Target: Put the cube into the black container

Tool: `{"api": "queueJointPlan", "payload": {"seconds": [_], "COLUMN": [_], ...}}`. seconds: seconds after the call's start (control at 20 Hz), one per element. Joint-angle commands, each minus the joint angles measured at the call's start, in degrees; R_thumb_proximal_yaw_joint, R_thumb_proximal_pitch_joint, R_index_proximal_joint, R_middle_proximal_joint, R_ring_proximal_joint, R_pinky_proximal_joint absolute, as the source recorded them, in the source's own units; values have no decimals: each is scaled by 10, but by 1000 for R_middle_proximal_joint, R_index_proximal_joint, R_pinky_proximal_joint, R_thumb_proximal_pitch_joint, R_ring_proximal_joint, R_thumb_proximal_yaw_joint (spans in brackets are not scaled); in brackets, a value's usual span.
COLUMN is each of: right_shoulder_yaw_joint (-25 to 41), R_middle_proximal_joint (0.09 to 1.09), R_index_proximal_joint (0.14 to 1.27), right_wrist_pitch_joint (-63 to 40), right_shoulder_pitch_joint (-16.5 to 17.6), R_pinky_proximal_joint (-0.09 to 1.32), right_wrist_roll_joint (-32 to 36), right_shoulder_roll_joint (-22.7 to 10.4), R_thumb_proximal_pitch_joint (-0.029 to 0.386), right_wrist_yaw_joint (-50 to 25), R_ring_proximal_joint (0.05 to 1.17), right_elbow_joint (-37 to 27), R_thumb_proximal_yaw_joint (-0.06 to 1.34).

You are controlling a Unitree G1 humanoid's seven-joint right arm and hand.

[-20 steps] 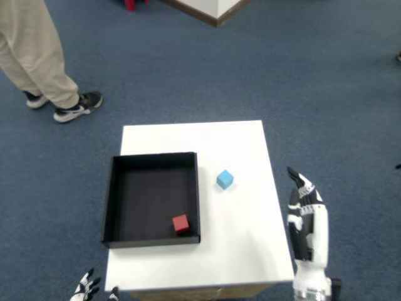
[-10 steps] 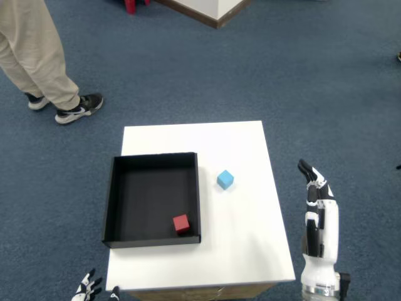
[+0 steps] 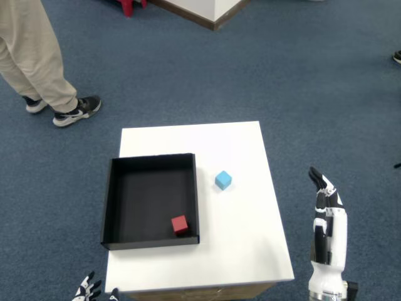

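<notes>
The right hand point(image 3: 327, 216) hangs off the right edge of the white table point(image 3: 241, 251), over the blue carpet, its fingers stretched straight and pointing away from the robot, holding nothing. The black container point(image 3: 108, 200) sits on the left half of the table, a shallow square tray with a red cube point(image 3: 179, 224) resting inside near its front right corner; the rest of its floor is bare. The blue cube point(image 3: 223, 180) stands on the tabletop just beside the container's right wall, near its far end, not touching it and well apart from the hand. The forearm runs up from the bottom edge of the view, roughly upright in the picture. Compared with a second ago, the hand has drifted further right, away from the table edge, while both cubes and the container lie where they were
</notes>
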Motion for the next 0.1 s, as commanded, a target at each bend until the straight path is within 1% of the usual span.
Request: {"api": "queueJointPlan", "payload": {"seconds": [0.05,0.1], "right_shoulder_yaw_joint": [-19,-21], "R_middle_proximal_joint": [245,245], "R_index_proximal_joint": [328,328], "right_wrist_pitch_joint": [-40,-43], "right_shoulder_pitch_joint": [-10,-9], "R_pinky_proximal_joint": [40,42], "right_wrist_roll_joint": [-10,-13], "right_shoulder_roll_joint": [-9,-8], "R_thumb_proximal_pitch_joint": [273,275], "right_wrist_yaw_joint": [-15,-16], "R_ring_proximal_joint": [253,254], "right_elbow_joint": [6,9], "R_thumb_proximal_yaw_joint": [153,155]}}
